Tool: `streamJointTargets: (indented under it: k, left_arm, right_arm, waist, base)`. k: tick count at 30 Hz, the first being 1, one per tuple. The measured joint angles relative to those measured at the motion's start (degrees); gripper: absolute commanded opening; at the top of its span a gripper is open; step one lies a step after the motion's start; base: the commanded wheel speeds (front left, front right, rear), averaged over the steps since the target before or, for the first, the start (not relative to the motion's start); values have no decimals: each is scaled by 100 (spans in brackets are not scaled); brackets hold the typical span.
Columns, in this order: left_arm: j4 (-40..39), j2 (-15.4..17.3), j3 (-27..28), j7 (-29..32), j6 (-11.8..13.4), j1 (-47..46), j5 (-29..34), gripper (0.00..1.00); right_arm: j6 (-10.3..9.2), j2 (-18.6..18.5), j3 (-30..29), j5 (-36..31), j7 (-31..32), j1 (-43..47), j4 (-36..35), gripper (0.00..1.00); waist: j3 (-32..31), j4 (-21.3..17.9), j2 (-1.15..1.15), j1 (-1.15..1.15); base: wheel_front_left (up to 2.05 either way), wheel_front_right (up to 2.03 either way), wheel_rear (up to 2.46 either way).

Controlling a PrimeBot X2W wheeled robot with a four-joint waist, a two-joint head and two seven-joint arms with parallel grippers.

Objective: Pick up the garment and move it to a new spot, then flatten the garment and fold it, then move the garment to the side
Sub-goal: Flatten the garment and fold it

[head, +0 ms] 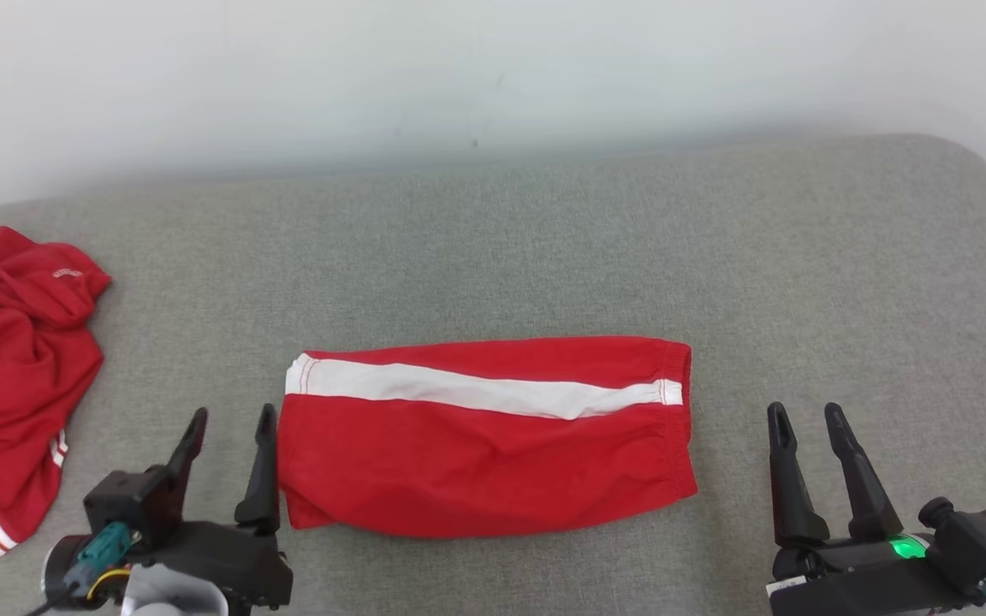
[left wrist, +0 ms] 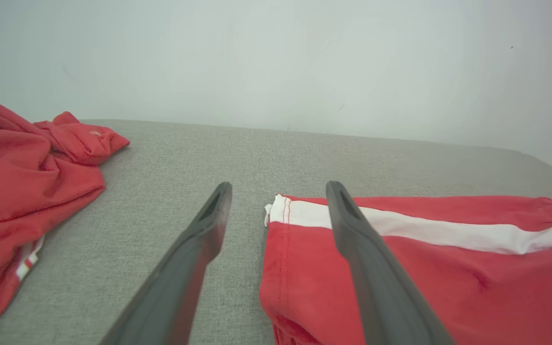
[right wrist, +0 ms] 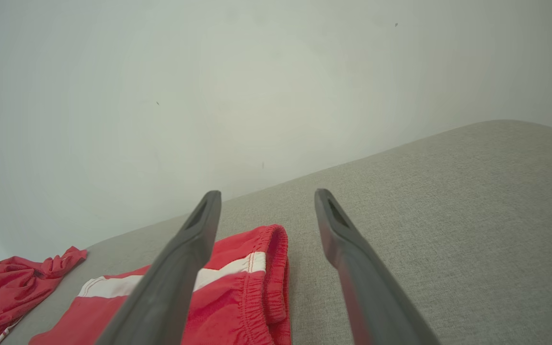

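Garment: the red garment (head: 484,453) with a white stripe lies folded into a flat rectangle at the near middle of the grey padded surface (head: 544,257). Its elastic waistband is at the right end and its hem at the left end.

Left gripper: the left gripper (head: 234,413) is near and to the left of the folded garment. Its fingers are spread apart and hold nothing. The right finger is just beside the garment's left edge. In the left wrist view this finger passes in front of the hem corner; I cannot tell if it touches the cloth.

Right gripper: the right gripper (head: 805,411) is to the right of the waistband, apart from it, with bare grey surface between. Its fingers are also spread wide and empty.

Other cloth: a second red garment (head: 14,368) lies crumpled at the far left edge, with white trim at its near end. It is well apart from the folded one.

Background: a pale wall (head: 493,68) stands behind the far edge.

In the way: the surface to the right of the folded garment is bare; on the left side the crumpled garment takes the space.
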Motion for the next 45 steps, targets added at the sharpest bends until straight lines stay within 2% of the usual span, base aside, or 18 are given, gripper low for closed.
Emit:
streamJointTargets:
  k: [8, 12, 16, 21, 29, 35, 45]
  left_arm:
    - [-442, 146, 423, -253, 261, 450, 673, 100]
    - [-915, 107, 887, -267, 386, 859, 1122, 100]
    - [-1225, -16, 1315, -267, 389, 1334, 1413, 100]
    - [-1430, -188, 1704, -267, 146, 1816, 1637, 100]
    - [-1250, -346, 2070, -267, -600, 2187, 1834, 100]
    - [-1145, -513, 2260, -267, -866, 2204, 2080, 100]
    - [-1005, -849, 2357, -267, -1051, 2087, 2446, 100]
  right_arm:
    - [0, -31, -170, -41, 0, 162, -9, 100]
    - [0, -26, -221, -75, 0, 282, -15, 100]
    - [0, -14, -247, -94, 0, 391, -34, 100]
    - [0, 4, -302, -96, 0, 478, -35, 100]
    - [0, 13, -345, -96, 0, 562, 65, 100]
    - [0, -16, -350, -97, 0, 563, 205, 100]
    - [0, -267, -68, -213, 73, 203, 513, 100]
  waist:
    - [-265, 98, 0, 0]
    - [-412, 165, 1, 0]
    - [-544, 217, 0, 0]
    - [-628, 236, 0, 0]
    - [-656, 229, 0, 1]
    - [-649, 228, 1, 0]
    - [-567, 297, 1, 0]
  base:
    - [0, 0, 0]
    - [0, 0, 0]
    - [0, 0, 0]
    - [0, 0, 0]
    - [0, 0, 0]
    - [0, 0, 0]
    - [0, 0, 0]
